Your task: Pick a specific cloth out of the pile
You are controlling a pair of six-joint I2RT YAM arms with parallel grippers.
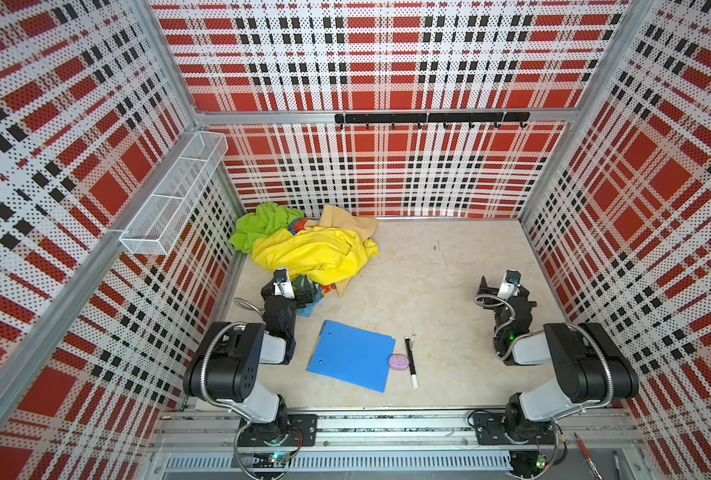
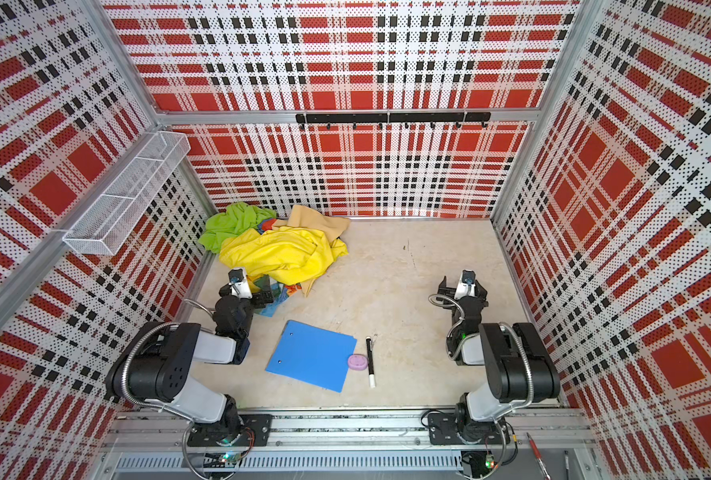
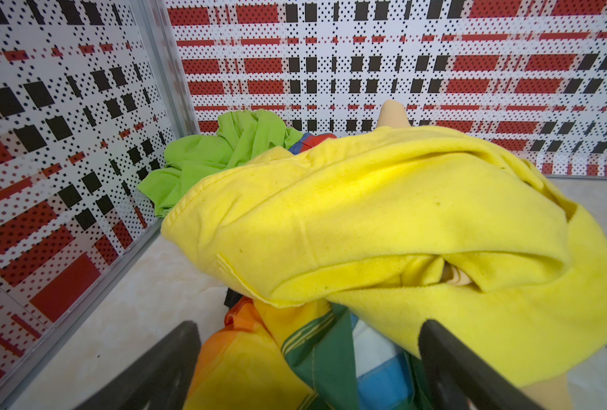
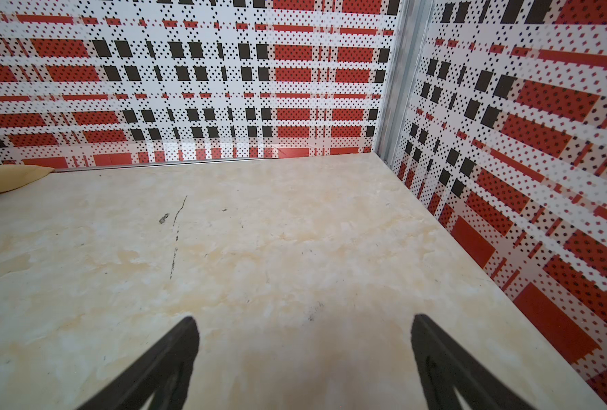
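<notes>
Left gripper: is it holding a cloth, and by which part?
Nothing is held. The left gripper stands open over the rainbow-striped cloth, not closed on it.

L gripper [image 3: 307, 326] jaws spread wide, R gripper [image 4: 304, 319] same, both pointing fwd.

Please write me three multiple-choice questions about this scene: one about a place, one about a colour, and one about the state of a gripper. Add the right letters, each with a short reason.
1. Where on the table does the pile lie?
A. far left corner
B. near right corner
C. the middle

2. What colour is the cloth on top of the pile?
A. black
B. yellow
C. white

3. How does the right gripper stand?
A. shut on a cloth
B. shut and empty
C. open over bare table

Answers:
1 A: both top views show it beside the back and left walls.
2 B: the yellow cloth covers the heap.
3 C: its jaws stand wide apart, with only table between them.
</notes>
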